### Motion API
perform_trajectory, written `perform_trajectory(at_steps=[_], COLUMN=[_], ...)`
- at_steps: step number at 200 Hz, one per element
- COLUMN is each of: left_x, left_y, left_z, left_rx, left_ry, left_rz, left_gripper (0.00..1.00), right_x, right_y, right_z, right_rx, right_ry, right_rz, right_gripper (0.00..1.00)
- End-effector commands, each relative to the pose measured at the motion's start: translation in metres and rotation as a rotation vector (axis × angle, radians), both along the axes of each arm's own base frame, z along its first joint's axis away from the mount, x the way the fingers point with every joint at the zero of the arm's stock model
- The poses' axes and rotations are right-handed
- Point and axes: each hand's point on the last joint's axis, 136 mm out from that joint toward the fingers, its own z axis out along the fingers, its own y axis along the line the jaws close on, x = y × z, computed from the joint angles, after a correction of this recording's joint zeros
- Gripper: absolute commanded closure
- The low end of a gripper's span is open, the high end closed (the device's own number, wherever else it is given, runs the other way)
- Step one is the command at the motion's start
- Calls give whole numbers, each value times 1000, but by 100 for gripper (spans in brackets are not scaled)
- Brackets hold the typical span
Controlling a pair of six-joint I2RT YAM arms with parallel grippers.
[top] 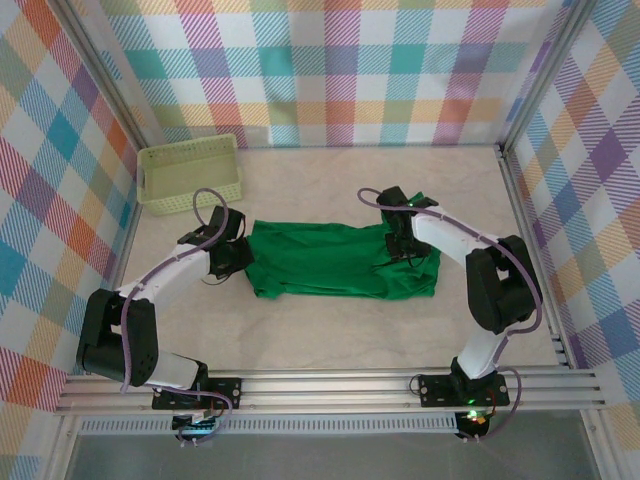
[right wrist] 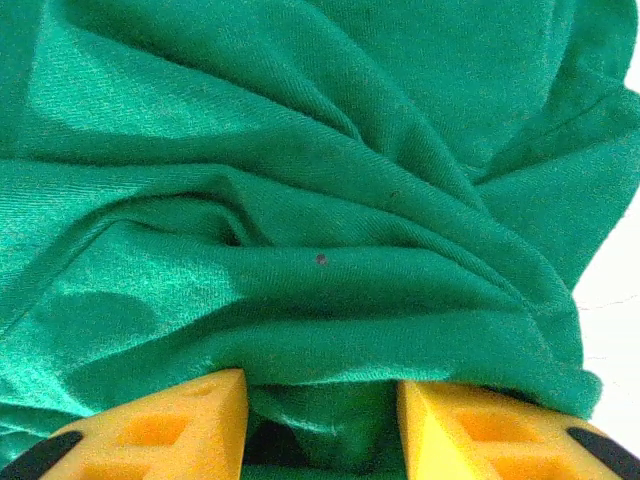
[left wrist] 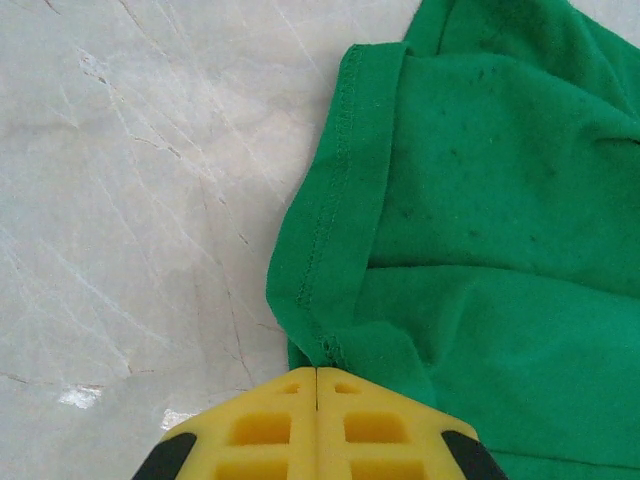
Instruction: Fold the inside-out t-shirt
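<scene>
Pale marble tabletop (top: pixel 330 340), plaid walls. Inside-out t-shirt (top: pixel 340 262) spread flat mid-table between arms. Left gripper (left wrist: pixel 317 372) clenched on hem at left end. Right gripper (right wrist: pixel 320 388) straddling bunched cloth, jaws parted, no pinch. Probably light, limp, wrinkle-prone — best pinched at stitched hem or corners.

The inside-out t-shirt (top: pixel 335 262) lies spread low across the middle of the table (top: pixel 300 340), a plain bright green band running long from 9 o'clock to 3 o'clock, with no print to be seen. The cloth is soft and wrinkled all over. At the 3 o'clock end it bunches into deeper, rolling folds. At the 9 o'clock end a stitched hem (left wrist: pixel 330 200) is turned over, its seam thread showing.
</scene>
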Motion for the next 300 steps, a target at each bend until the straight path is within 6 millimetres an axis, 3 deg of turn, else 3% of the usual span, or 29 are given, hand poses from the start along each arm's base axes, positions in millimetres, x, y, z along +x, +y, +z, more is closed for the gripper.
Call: perform_trajectory(at_steps=[1,46,83,139,169,199,223,236,251,263,300], left_x=[-1,0,1,4,5,5,7,9,14,16,15], left_y=[2,2,-12,-21,-21,-25,-28,-31,-33,-38,-43], left_z=[2,1,3,29,45,51,39,25,8,4,11], left_rx=[18,26,-24,-41,-42,-52,-36,-17,2,-9,7], left_ry=[-4,8,23,-13,-43,-48,15,78,125,119,84], left_rz=[-7,-8,-57,-106,-115,-134,-143,-153,-139,-144,-167], left_gripper=[100,100,100,100,100,100,100,100,100,100,100], right_x=[-5,-7,-16,-35,-42,-50,-49,-43,-39,-34,-21], right_y=[-6,-6,-8,12,17,20,32,38,53,57,69], right_z=[-7,22,43,103,118,104,79,53,21,8,22], right_rx=[-44,-30,16,256,360,391,443,450,438,412,459], right_ry=[29,-28,-86,-192,-187,-148,-100,-61,34,40,7], right_rz=[5,14,2,31,31,33,26,2,10,7,42], right_gripper=[67,88,96,91,93,92,91,87,92,94,92])
